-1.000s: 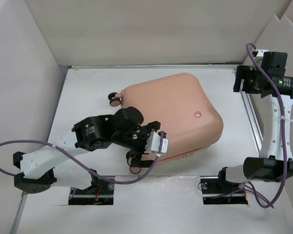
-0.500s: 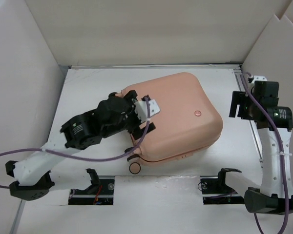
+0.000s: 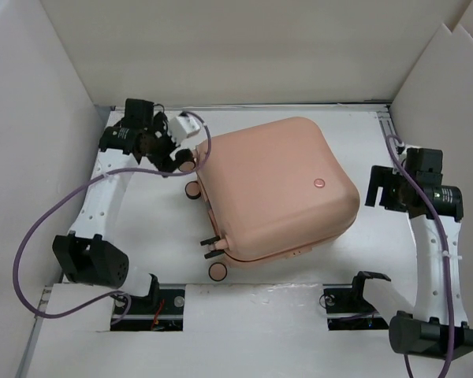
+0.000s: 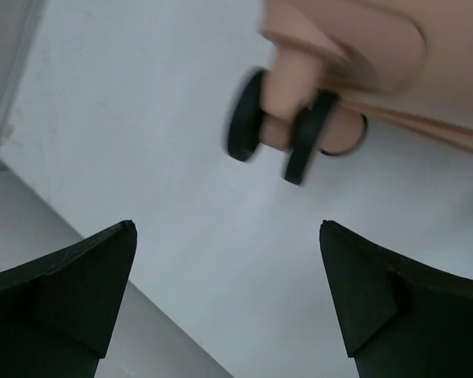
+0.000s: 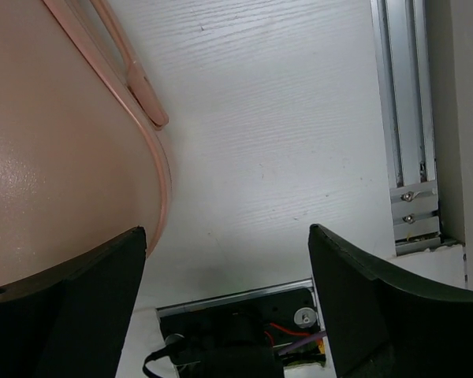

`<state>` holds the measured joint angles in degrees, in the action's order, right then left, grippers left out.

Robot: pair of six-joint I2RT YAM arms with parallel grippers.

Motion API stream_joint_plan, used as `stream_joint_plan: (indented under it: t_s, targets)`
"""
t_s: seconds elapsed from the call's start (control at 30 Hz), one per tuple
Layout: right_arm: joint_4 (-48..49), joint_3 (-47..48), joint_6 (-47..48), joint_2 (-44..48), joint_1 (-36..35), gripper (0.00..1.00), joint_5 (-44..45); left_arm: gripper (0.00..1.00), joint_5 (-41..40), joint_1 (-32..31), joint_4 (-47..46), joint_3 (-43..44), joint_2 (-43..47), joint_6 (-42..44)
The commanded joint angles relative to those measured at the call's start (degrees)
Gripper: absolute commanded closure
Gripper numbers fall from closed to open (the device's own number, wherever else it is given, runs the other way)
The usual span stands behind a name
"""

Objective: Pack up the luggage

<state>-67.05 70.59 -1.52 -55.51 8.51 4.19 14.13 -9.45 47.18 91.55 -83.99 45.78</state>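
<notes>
Near the luggage wheels, far left, left gripper with fingers apart.

We find the left arm and the right arm built alike: slim white links joined by bulky black cylindrical joints; a purple cable trails from the left arm in a wide loop, and a second purple cable follows the right arm; overhead, we see a white block behind the left gripper; up close its fingers are matte black wedges with sharp corners; the right gripper has matching black fingers.
</notes>
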Motion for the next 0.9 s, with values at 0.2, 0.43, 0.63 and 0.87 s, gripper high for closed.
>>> stream_joint_plan:
  t_s: [0.2, 0.43, 0.63, 0.87]
  targets:
    - [1.48, -4.58, 3.36, 1.36, 1.51, 0.12, -2.08, 0.0, 9.87, 0.58, -5.41, -18.59, 8.4, 16.2]
    - [1.48, -7.48, 3.36, 4.08, 1.51, 0.11, -1.55, 0.0, 9.86, -2.32, -6.76, -14.64, -0.29, 11.44]
    - [0.95, -7.48, 3.36, 4.09, 1.51, 0.11, -4.17, 0.27, 9.86, -3.47, -6.31, -13.33, -6.09, 8.28]
    - [-2.64, -8.1, -0.84, 5.76, 1.51, 0.08, 0.8, 1.0, 10.65, -2.41, -7.18, -12.71, -7.33, 3.45]
